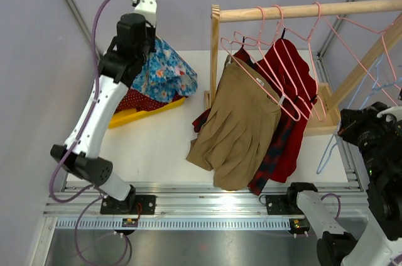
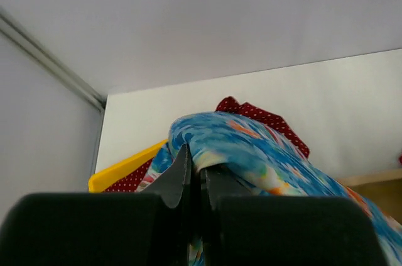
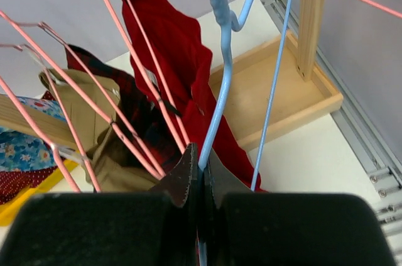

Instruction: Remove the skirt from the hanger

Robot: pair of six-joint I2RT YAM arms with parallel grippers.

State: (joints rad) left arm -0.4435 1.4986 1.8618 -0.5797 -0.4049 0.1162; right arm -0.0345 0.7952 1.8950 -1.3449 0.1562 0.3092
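Holding freed floral skirt (image 2: pixel 251 146) pinched in left gripper (image 2: pixel 195 160), 10 o'clock.
Blue hanger (image 3: pixel 221 87) clamped by right gripper (image 3: pixel 200 160); next: lower skirt into yellow bin (image 2: pixel 119 168).

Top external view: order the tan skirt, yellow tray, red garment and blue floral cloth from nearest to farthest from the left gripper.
1. Blue floral cloth, pinched in the shut left gripper, far left.
2. Yellow tray, under that cloth, at left.
3. Tan skirt, hanging in the centre.
4. Red garment, hanging right of the tan skirt.
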